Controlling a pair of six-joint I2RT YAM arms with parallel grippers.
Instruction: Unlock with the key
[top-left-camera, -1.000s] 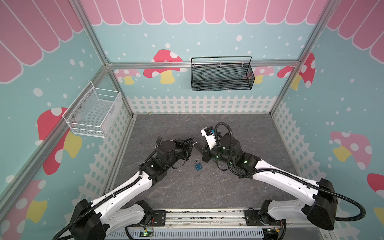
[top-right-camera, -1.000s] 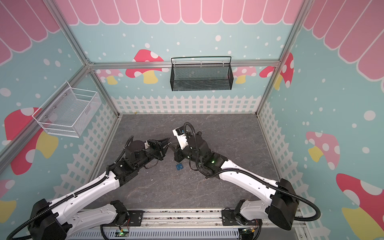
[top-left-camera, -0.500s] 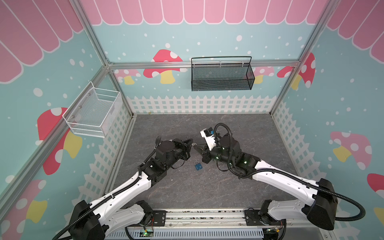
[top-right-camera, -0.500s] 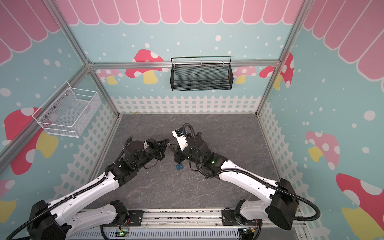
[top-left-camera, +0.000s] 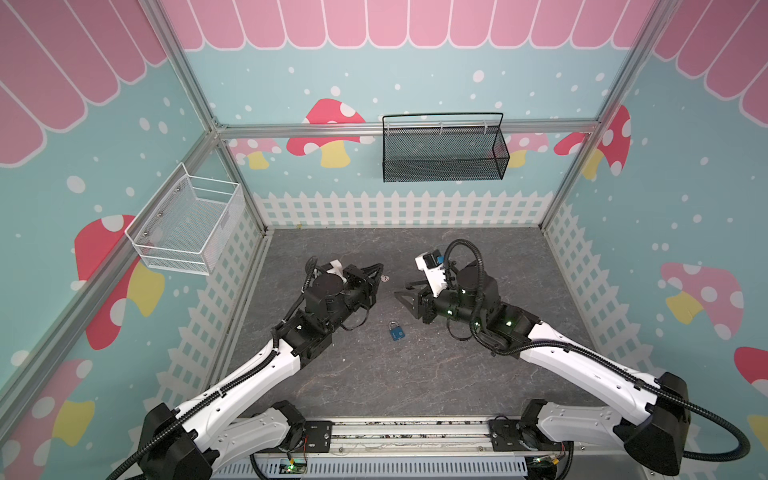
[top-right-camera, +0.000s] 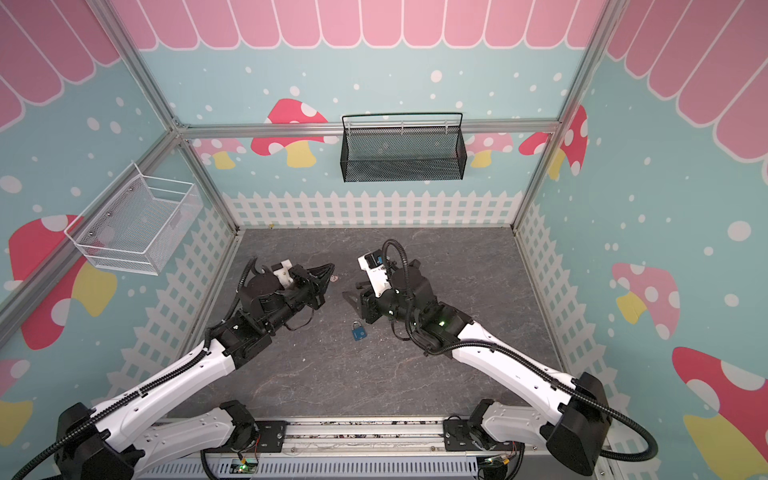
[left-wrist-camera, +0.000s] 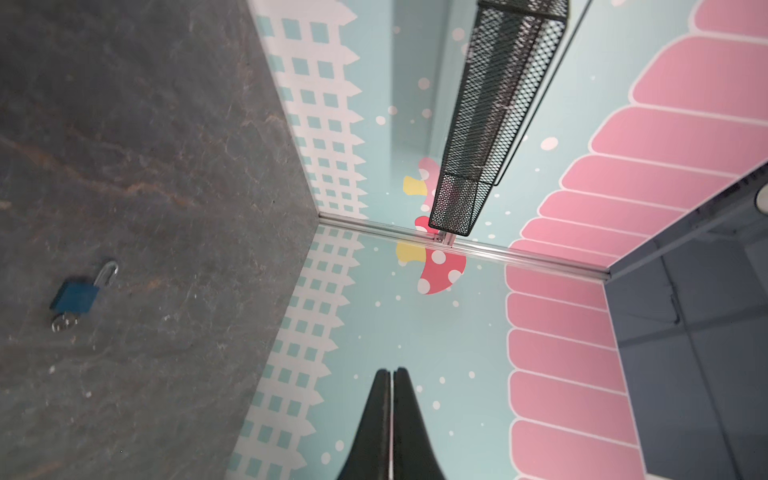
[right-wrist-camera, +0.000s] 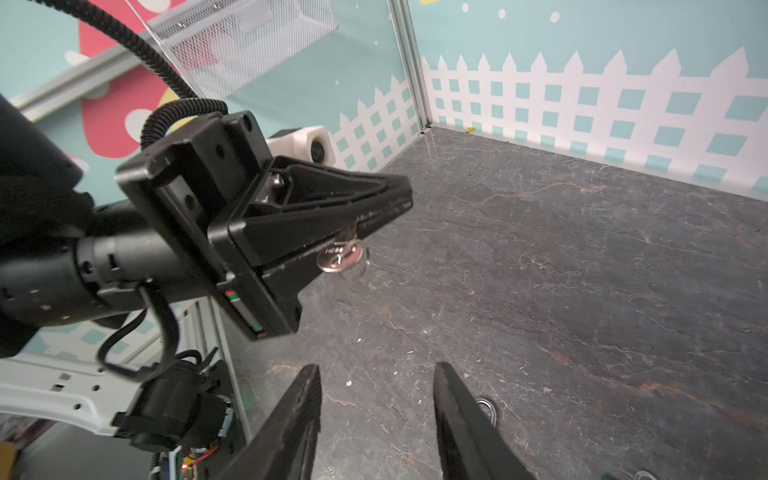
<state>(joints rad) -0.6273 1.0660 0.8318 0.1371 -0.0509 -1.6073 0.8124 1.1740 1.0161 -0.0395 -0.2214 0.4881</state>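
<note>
Basket of white wire mesh (top-left-camera: 183, 226) hangs on the left wall, above the dark grey stone-pattern table (top-left-camera: 415, 374).

To its right, the left gripper (top-left-camera: 379, 268) is lifted over the table and points toward the middle. Its two black fingers (left-wrist-camera: 376, 415) are pressed together with only a thin line between them. They pinch a small silver key (right-wrist-camera: 341, 257) of metal with a round head and a thin ring. In the right wrist view the head of the key hangs out from under the closed fingers, and its blade is hidden between them.

Further right, a small blue padlock with a silver shackle (top-left-camera: 397, 331) lies flat on the table. It sits between the two arms and closer to the front edge than both grippers, and neither gripper touches it. In the left wrist view a small silver round piece (left-wrist-camera: 64, 322) lies at the bottom end of the padlock; I cannot tell what it is.

Right of the padlock, the right gripper (right-wrist-camera: 376, 370) faces the left one, and they are apart. Its fingers (right-wrist-camera: 461, 415) stand about half spread and nothing is between them.

On the rear wall above it hangs a long basket of black mesh (top-left-camera: 442, 149).
</note>
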